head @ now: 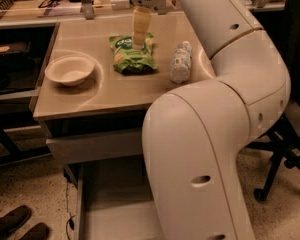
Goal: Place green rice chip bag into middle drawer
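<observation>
Approach phase of the pick. The gripper (139,43) hangs tip-down from the wrist at the far side of the counter top (115,91), directly over the upper edge of the green rice chip bag (132,60) and well above its surface, not touching it. Whether the gripper is spread or pressed together cannot be told from this view, and nothing shows it holding the bag. The bag lies flat near the middle of the counter, between the white bowl (70,70) and the white patterned bottle (180,61), which lies on its side just beside it. The middle drawer (110,204) stands pulled out below the counter, its grey floor bare where visible and partly hidden by the robot arm (215,134). To do this step well, the descent should probably stay vertical and centred on the bag, so that the crinkled film is caught in a fold and not pushed along the surface. The closure should keep away from the bottle, which looks likely to roll if nudged. The lift must then clear the counter's front edge before any lowering toward the drawer.
</observation>
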Robot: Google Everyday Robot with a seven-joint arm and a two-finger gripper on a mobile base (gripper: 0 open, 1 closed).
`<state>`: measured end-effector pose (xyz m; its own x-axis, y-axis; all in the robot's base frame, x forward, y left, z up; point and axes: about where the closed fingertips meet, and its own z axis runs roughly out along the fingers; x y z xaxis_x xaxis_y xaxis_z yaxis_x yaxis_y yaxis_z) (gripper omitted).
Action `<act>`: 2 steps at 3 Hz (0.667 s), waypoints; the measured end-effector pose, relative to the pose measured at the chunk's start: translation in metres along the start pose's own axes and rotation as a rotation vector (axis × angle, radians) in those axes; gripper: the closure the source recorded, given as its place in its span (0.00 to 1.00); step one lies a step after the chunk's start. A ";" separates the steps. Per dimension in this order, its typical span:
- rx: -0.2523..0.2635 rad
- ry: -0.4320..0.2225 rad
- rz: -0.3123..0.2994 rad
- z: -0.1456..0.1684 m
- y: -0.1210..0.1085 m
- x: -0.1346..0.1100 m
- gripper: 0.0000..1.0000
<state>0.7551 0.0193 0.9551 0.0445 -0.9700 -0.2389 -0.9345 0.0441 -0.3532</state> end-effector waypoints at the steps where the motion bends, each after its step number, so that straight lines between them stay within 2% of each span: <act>1: -0.020 0.007 0.000 0.022 -0.005 -0.001 0.00; 2: -0.042 0.003 0.007 0.044 -0.007 -0.001 0.00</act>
<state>0.7773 0.0303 0.9181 0.0371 -0.9705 -0.2383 -0.9487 0.0407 -0.3134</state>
